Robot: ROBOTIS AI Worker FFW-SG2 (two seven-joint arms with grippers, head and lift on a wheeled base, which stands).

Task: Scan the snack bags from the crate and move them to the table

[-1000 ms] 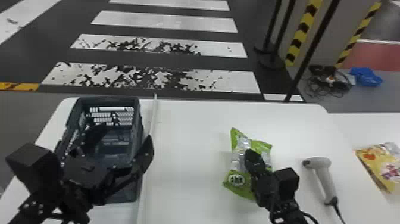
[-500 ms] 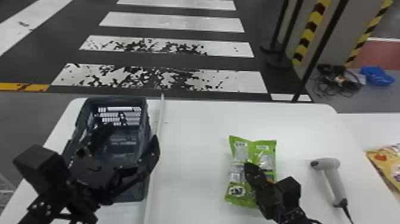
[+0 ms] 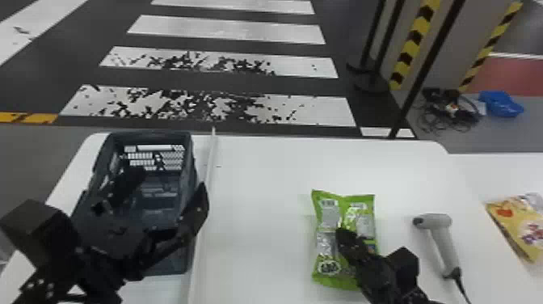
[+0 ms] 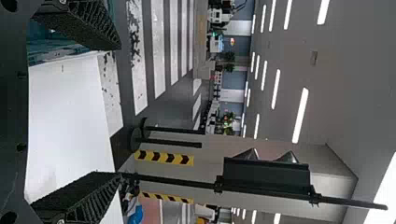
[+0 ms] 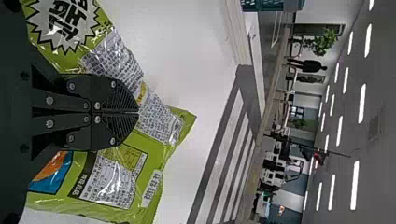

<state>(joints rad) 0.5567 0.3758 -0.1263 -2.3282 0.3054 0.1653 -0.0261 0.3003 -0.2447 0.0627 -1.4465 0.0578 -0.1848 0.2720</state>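
Out of the crate (image 3: 147,136), to its right, the green snack bag (image 3: 328,220) is pinched by the right gripper (image 5: 138,112), scan and release apparently pending, while the left gripper (image 4: 120,111) is spread open above the crate.

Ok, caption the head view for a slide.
Right gripper closed on a green snack bag, handheld scanner beside it, left gripper open at the crate.

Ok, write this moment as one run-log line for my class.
right tool: shut on green bag | left tool: open, near crate | scanner: on table
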